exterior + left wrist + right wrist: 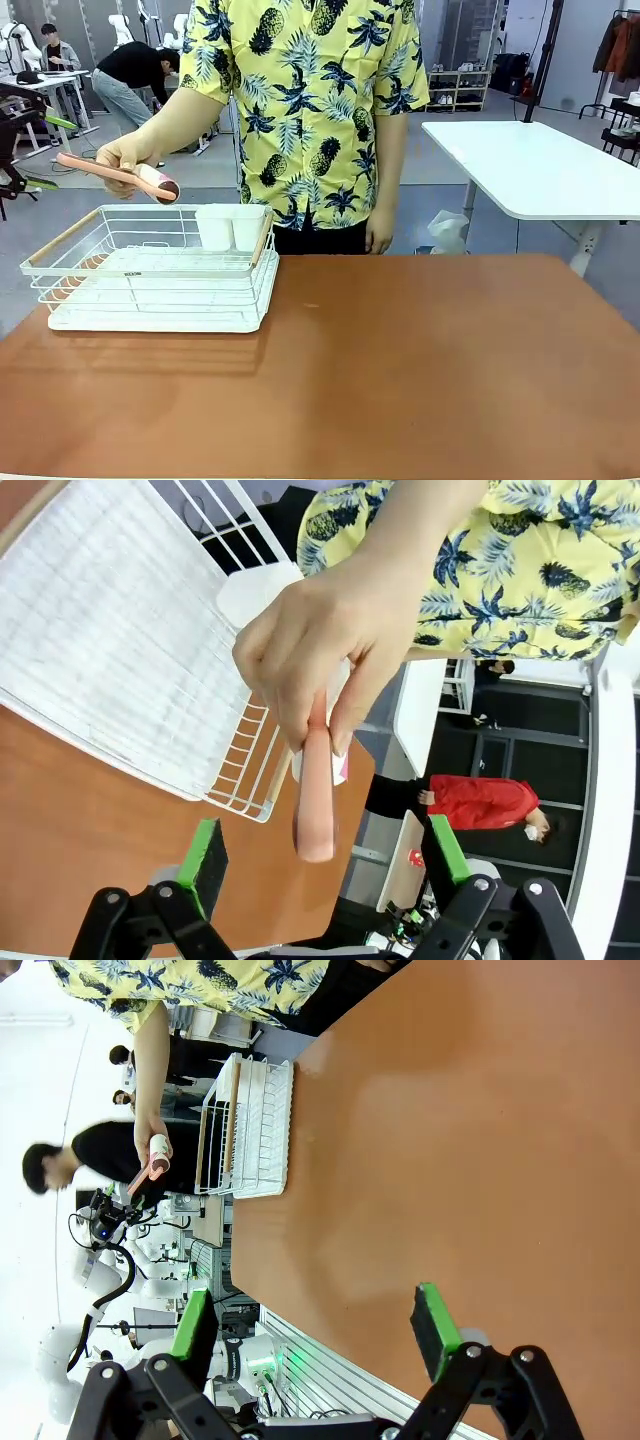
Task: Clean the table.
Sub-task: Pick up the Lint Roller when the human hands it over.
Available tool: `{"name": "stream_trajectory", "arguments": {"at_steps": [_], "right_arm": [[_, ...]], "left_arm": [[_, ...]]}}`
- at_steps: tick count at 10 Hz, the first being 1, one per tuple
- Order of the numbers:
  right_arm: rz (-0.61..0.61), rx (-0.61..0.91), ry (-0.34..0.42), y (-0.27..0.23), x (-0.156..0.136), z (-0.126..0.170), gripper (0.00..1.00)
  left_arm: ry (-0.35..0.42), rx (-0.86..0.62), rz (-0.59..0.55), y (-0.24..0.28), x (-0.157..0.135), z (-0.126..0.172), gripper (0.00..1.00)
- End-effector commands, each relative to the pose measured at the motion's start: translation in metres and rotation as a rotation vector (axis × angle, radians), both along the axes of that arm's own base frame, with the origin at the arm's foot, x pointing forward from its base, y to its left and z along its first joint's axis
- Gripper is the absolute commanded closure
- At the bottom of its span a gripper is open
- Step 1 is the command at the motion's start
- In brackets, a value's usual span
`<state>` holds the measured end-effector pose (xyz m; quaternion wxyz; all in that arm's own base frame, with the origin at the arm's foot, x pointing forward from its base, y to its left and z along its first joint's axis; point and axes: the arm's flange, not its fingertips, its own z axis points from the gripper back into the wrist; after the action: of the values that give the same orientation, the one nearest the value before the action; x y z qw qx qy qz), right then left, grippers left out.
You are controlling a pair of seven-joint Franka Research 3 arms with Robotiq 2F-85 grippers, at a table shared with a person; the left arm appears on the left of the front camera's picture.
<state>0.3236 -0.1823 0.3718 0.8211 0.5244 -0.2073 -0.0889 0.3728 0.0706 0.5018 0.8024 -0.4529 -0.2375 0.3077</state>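
The reddish-brown table spreads across the front view. Over its far left corner a person's hand holds a pink-handled lint roller, handle end pointing left. My left gripper hovers at the picture's left edge, open, its green pads above and below the handle's tip. In the left wrist view the pink handle hangs from the hand between my open left gripper fingers, touching neither pad. My right gripper stands open over the bare table, holding nothing.
A white wire rack with two white cups stands at the table's far left. The person in a yellow print shirt stands at the far edge. A white-topped table stands behind at the right.
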Motion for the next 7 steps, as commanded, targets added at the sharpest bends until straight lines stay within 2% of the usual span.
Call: {"name": "stream_trajectory", "arguments": {"at_steps": [1,5,6,7], "right_arm": [[-0.001,0.009,-0.004,0.001,-0.001,0.003,0.00],[-0.001,0.009,-0.004,0.001,-0.001,0.003,0.00],[-0.001,0.009,-0.004,0.001,-0.001,0.003,0.00],[-0.001,0.009,-0.004,0.001,-0.001,0.003,0.00]], "left_arm": [[-0.030,0.013,0.028,-0.012,0.009,-0.015,0.00],[-0.019,0.038,0.034,-0.022,0.026,-0.031,0.00],[-0.035,0.038,0.031,-0.022,0.027,-0.031,0.14],[-0.032,0.035,0.037,-0.021,0.028,-0.031,0.19]]}}
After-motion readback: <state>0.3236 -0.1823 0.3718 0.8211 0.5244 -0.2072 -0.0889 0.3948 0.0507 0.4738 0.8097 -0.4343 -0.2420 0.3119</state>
